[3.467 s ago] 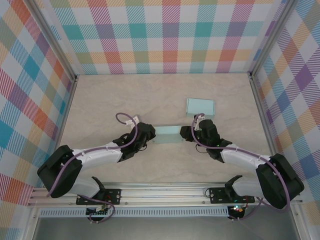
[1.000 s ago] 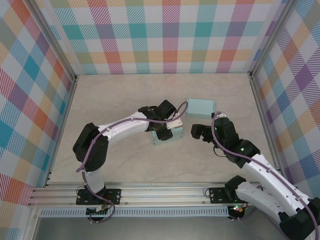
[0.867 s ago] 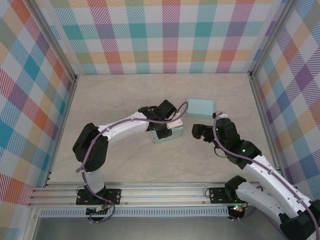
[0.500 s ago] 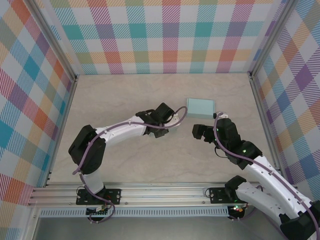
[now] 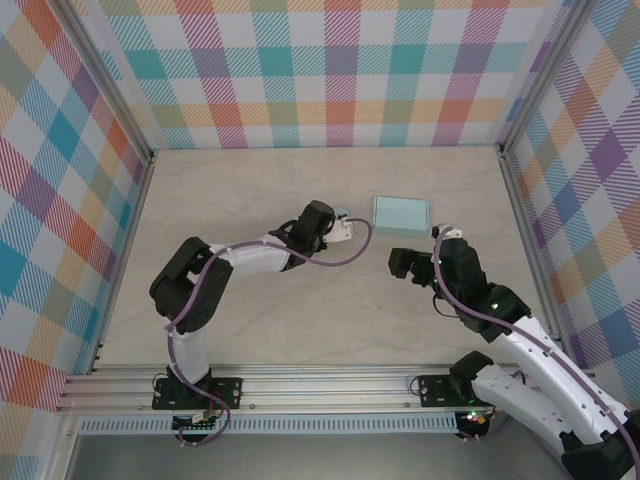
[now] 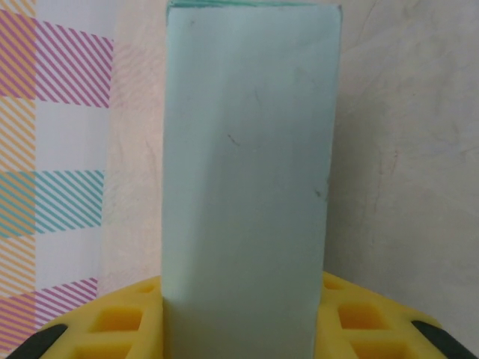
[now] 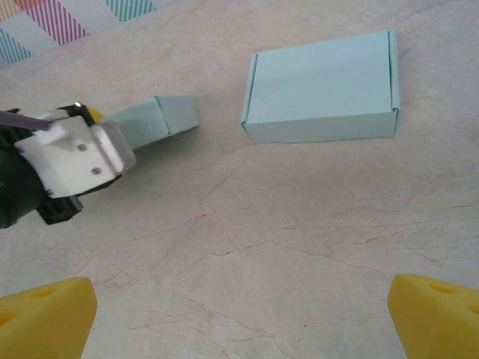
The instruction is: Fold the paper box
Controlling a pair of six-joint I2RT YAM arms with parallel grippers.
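A pale teal paper box (image 6: 247, 172) stands between the yellow pads (image 6: 120, 323) of my left gripper (image 6: 243, 329), which is shut on its lower end. From above, a small teal end of this box (image 5: 343, 213) pokes out past the left gripper (image 5: 336, 226). The right wrist view has the same box (image 7: 153, 120) sticking out of the white left gripper (image 7: 67, 157), close over the table. My right gripper (image 5: 398, 262) hovers open to the right, its yellow fingertips (image 7: 45, 314) wide apart with nothing between them.
A second, closed teal box (image 5: 401, 215) lies flat on the beige table (image 5: 250, 320) just right of the held one, and also lies ahead of the right gripper (image 7: 322, 86). Plaid walls (image 5: 330, 70) enclose the table on three sides.
The left arm has carried the box from the table's middle back toward the closed box, turning its wrist. The right gripper has risen and moved aside.
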